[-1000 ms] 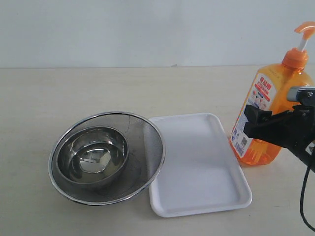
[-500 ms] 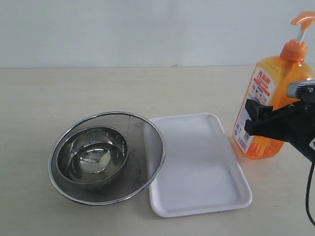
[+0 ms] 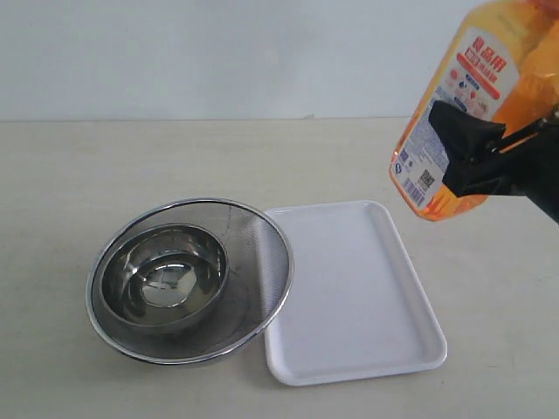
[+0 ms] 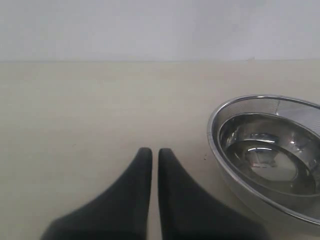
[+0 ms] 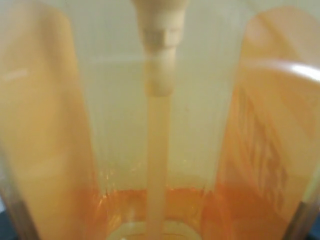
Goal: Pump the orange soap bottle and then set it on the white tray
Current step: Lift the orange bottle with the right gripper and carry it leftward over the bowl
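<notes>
Above the far right corner of the white tray (image 3: pixel 349 288), the orange soap bottle (image 3: pixel 476 65) is held off the table (image 3: pixel 131 157). It's tilted, top leaning right & cropped by the frame edge, so pump not visible. R gripper (image 3: pixel 465 150) pinches its lower body, black jaws either side. R wrist cam: pale dip tube (image 5: pixel 157 150) runs down the middle, orange liquid pooled at base. Tray lies flat on table. Against tray's left edge: steel mesh strainer (image 3: pixel 262 253) w/ steel bowl (image 3: pixel 166 279) nested inside. L gripper (image 4: pixel 155 152) is held well above table near strainer, jaws pressed together, holding nothing.
</notes>
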Motion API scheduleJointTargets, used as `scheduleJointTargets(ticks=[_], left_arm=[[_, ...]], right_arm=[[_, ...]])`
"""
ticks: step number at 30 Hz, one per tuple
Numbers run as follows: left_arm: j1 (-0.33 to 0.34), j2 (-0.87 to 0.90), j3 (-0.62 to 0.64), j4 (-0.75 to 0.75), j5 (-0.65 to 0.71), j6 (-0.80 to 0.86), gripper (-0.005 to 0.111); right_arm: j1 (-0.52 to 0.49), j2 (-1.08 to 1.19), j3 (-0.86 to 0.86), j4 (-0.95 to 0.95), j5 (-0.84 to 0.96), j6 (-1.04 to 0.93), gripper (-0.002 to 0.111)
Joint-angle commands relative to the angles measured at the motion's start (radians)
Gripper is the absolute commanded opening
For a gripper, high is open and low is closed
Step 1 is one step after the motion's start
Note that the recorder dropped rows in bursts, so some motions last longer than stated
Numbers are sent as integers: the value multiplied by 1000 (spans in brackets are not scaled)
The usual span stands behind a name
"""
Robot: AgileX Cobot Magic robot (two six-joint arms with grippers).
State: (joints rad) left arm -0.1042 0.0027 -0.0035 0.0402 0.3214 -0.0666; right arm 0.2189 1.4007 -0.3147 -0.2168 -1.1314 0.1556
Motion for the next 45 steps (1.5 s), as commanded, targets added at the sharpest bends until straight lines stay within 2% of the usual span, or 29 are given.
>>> scheduleJointTargets(ticks=[1, 7, 12, 17, 23, 28, 34, 45], left_arm=[[2, -3, 3, -7, -2, -7, 5], [2, -3, 3, -7, -2, -7, 5], [2, -3, 3, -7, -2, -7, 5], [2, -3, 3, -7, -2, -7, 5], [2, -3, 3, -7, -2, -7, 5], [2, -3, 3, -7, -2, -7, 5], [2, -3, 3, -7, -2, -7, 5], [2, -3, 3, -7, -2, -7, 5]], right_arm=[[3, -109, -8, -60, -90, 66, 0], [24, -185, -57, -124, -38, 134, 0], [160, -203, -121, -104, 47, 100, 0], [320, -203, -227, -64, 232, 52, 0], [474, -201, -331, -56, 292, 52, 0], [562, -184, -408, -47, 344, 52, 0], [639, -38, -512, -41, 341, 48, 0], [723, 302, -815, -30, 339, 99, 0]])
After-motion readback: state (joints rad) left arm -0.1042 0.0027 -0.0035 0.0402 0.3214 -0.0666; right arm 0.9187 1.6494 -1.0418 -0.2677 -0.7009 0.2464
